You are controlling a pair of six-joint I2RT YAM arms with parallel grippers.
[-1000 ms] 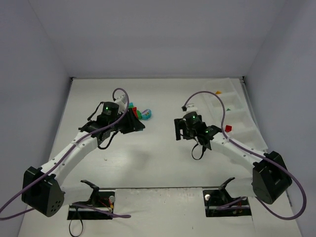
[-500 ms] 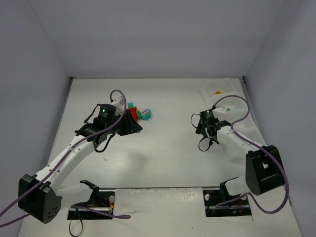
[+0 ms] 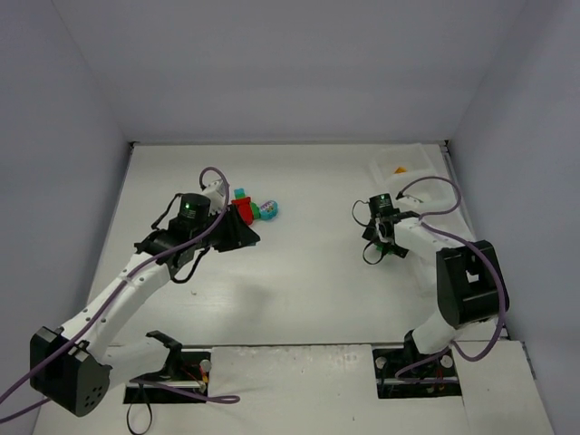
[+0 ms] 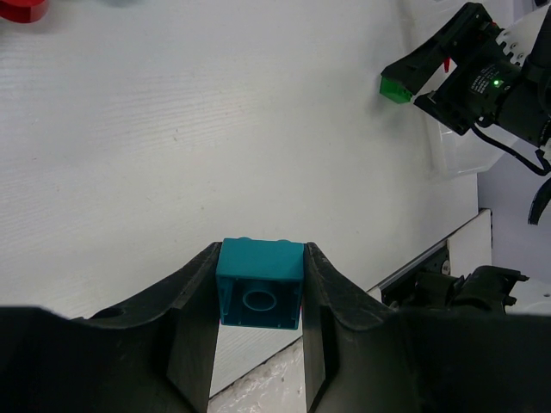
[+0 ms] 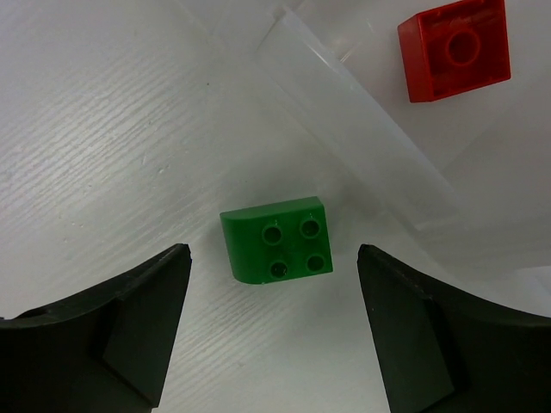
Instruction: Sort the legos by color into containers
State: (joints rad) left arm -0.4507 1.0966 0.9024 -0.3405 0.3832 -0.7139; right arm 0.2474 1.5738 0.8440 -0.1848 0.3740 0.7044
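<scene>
Two tools at work: the left tool (image 4: 260, 258) pinches a teal lego (image 4: 260, 288) between its fingers (image 4: 194, 327); the right tool (image 5: 273, 255), spread, straddles a green lego (image 5: 277, 239) on the worktop (image 5: 103, 129), tray (image 5: 344, 120) just ahead.

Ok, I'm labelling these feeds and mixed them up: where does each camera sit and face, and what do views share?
Top external: high behind the bases, looking down on the table; left arm and right arm show whole.
Left wrist: on the left arm, looking along the table; the left gripper is shut on a teal lego.
Right wrist: looking straight down between its open fingers at a green lego beside the tray.
Shared: the left wrist view also shows that green lego, under the right gripper.
</scene>
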